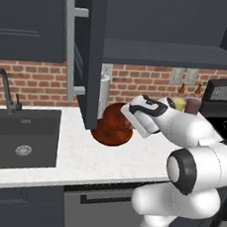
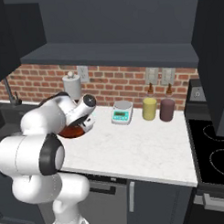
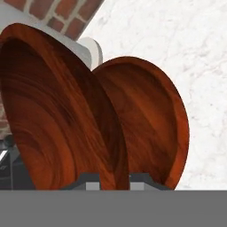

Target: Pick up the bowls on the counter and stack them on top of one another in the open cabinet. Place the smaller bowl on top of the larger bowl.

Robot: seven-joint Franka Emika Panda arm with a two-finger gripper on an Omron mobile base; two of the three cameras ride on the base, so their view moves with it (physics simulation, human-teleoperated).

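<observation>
Two glossy reddish-brown bowls are close together on the white counter (image 1: 80, 156), below the open cabinet (image 1: 167, 54). My gripper (image 3: 114, 177) is shut on the rim of the nearer bowl, which looks like the larger bowl (image 3: 57, 119). That bowl is tilted steeply on edge, lifted just off the worktop (image 1: 115, 114). The other bowl (image 3: 150, 128) lies flat on the counter right behind and under it (image 1: 110, 136). In the left base view my gripper (image 1: 128, 121) is at the lifted bowl's right edge. My arm hides most of both bowls in the right base view.
The cabinet's open door (image 1: 94, 58), with its silver bar handle (image 1: 68, 45), hangs just left of the bowls. A black sink (image 1: 18, 134) lies further left. A white canister (image 2: 72, 85), a scale (image 2: 122, 112) and two bottles (image 2: 150, 108) stand along the brick wall, with the stove (image 2: 216, 151) on the right.
</observation>
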